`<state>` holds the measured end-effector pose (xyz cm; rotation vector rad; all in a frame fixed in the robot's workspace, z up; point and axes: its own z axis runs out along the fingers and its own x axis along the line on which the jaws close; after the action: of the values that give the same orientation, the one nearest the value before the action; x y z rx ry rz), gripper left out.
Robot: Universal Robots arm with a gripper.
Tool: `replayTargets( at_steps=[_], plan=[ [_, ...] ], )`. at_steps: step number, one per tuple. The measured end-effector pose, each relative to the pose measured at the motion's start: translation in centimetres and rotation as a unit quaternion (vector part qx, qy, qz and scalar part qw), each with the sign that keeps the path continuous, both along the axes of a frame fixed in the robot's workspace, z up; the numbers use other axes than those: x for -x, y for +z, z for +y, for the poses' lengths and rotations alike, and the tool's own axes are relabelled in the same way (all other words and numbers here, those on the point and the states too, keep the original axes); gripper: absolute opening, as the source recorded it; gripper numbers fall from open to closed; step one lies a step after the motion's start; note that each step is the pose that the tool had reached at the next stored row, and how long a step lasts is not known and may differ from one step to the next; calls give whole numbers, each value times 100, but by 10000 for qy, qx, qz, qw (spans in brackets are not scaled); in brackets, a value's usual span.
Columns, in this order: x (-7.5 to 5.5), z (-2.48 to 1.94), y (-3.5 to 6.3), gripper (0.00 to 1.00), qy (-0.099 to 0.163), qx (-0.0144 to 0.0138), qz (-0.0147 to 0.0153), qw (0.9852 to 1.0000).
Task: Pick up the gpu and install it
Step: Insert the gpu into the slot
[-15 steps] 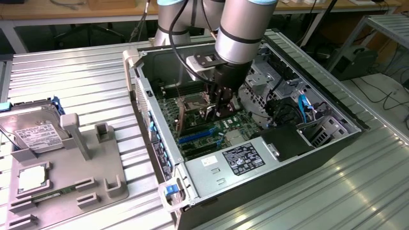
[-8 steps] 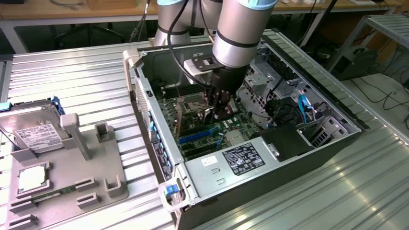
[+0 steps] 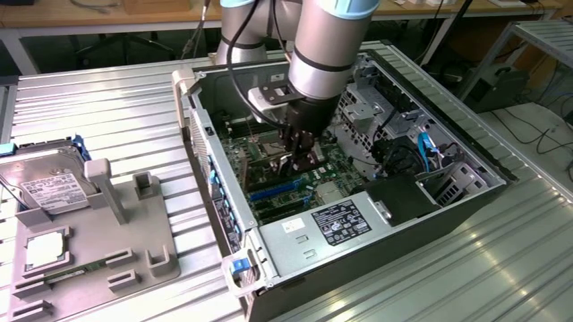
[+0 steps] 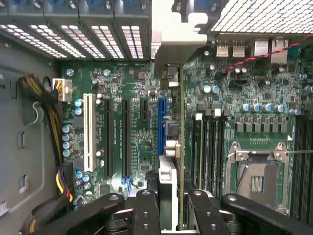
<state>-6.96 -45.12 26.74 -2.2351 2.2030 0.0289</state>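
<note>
Wrist view: fingers (image 4: pixel 146 215) tight around gpu (image 4: pixel 167 182)

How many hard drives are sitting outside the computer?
1. The hard drive lies on the grey rack at the exterior view's left; more may hide inside the computer case.
</note>
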Motion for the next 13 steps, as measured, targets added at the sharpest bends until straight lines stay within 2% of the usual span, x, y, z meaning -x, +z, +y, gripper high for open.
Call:
replayTargets(
  at_steps=[10, 13],
  plan=[
    [87, -6, -45, 28, 0, 2, 0, 10000],
    [96, -28, -49, 28, 1, 2, 0, 10000]
  ],
)
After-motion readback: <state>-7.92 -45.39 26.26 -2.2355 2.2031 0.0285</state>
